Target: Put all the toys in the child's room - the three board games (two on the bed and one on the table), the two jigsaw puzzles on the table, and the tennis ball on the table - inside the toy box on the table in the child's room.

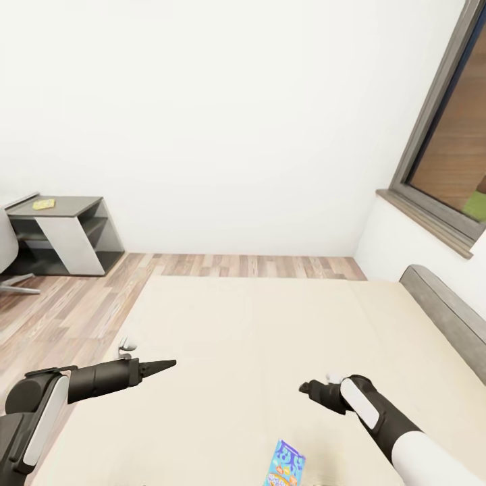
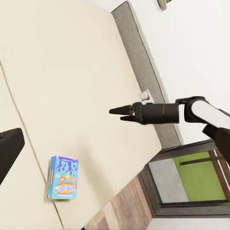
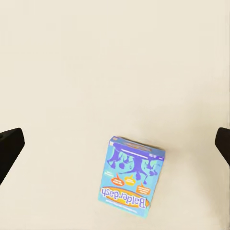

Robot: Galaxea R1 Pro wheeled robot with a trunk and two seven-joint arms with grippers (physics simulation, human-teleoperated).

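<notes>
Flat blue board game (image 3: 130, 177) on beige bed (image 3: 96, 72)

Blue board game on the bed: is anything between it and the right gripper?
Nothing visible. The blue board game lies alone on the bare beige mattress of the bed, and the right gripper hangs above it with open jaws and clear space below.
</notes>
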